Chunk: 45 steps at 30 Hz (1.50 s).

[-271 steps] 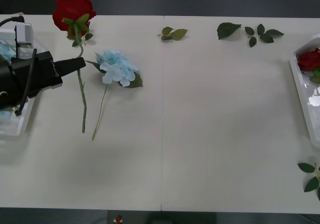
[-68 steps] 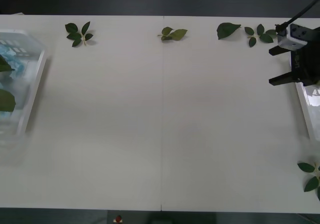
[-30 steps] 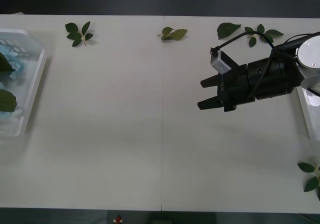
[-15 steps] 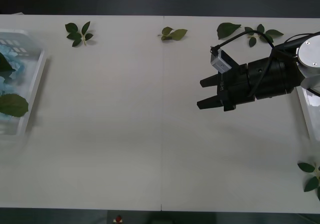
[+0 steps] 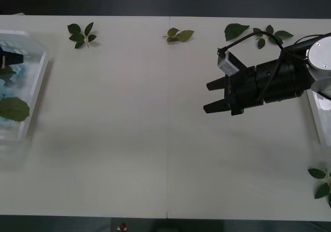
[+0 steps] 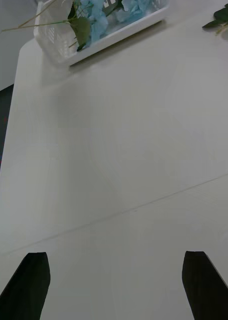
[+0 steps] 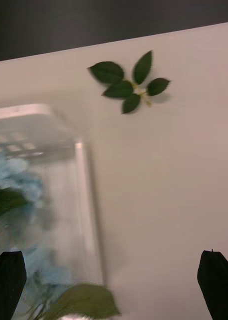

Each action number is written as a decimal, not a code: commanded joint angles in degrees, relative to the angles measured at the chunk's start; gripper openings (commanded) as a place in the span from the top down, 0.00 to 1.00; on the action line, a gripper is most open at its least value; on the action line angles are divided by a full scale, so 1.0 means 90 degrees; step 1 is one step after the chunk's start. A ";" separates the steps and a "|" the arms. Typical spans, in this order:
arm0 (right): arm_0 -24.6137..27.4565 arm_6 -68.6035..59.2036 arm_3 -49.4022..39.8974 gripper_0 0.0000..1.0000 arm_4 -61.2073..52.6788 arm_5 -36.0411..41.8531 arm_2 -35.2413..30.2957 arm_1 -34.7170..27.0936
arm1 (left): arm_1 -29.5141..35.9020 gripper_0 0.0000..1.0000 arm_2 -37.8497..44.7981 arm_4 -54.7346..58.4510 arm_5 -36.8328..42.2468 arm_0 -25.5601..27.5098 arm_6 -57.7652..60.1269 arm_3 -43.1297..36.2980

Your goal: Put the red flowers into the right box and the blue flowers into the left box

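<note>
The left box (image 5: 32, 95) sits at the table's left edge with blue flowers (image 5: 4, 89) and green leaves inside. They also show far off in the right wrist view as the left box (image 6: 59, 37) and the blue flowers (image 6: 101, 12). My left gripper (image 7: 114, 287) hovers open over that box's (image 7: 89, 200) inner edge, above the blue flowers (image 7: 24, 182). My right gripper (image 5: 208, 97) hangs open and empty above the right half of the table, pointing left. The right box (image 5: 315, 115) is mostly covered by the right arm. The red flowers are hidden.
Loose leaf sprigs lie along the far table edge: one sprig (image 5: 81, 34), a second (image 5: 178, 34) and a third (image 5: 271, 35), beside a single leaf (image 5: 235, 31). Another sprig (image 5: 321, 183) lies at the near right. The broad middle of the white table is bare.
A red rose and a blue flower lay on the table's left nine seconds ago and are gone from it. The right arm swung from its box to mid-table and has held still since.
</note>
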 commanded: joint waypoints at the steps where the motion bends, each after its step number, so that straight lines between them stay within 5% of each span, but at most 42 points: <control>1: -0.0175 0.0073 -0.0177 0.23 -0.0046 -0.0025 -0.0128 -0.0171 | 0.0154 0.00 -0.0767 0.0534 -0.0846 -0.0105 0.0329 -0.0095; 7: -0.0175 0.0073 -0.0177 0.23 -0.0046 -0.0025 -0.0128 -0.0171 | 0.0379 0.00 -0.2115 0.1794 -0.2115 -0.0056 0.0173 -0.0114; 12: -0.0175 0.0073 -0.0177 0.18 -0.0046 -0.0025 -0.0128 -0.0171 | 0.1072 0.00 -0.3492 0.4421 -0.3541 -0.0056 -0.1067 -0.0163; 21: -0.0175 0.0073 -0.0177 0.18 -0.0046 -0.0025 -0.0128 -0.0171 | 0.1395 0.00 -0.4156 0.6686 -0.3766 -0.0066 -0.3186 -0.0446; 34: -0.0175 0.0073 -0.0177 0.18 -0.0046 -0.0025 -0.0128 -0.0171 | 0.1336 0.00 -0.5679 0.7204 -0.4185 -0.0378 -0.4358 -0.1013; 45: -0.0175 0.0073 -0.0177 0.18 -0.0046 -0.0025 -0.0128 -0.0171 | 0.1277 0.00 -0.5699 0.7067 -0.4195 -0.0378 -0.4407 -0.1110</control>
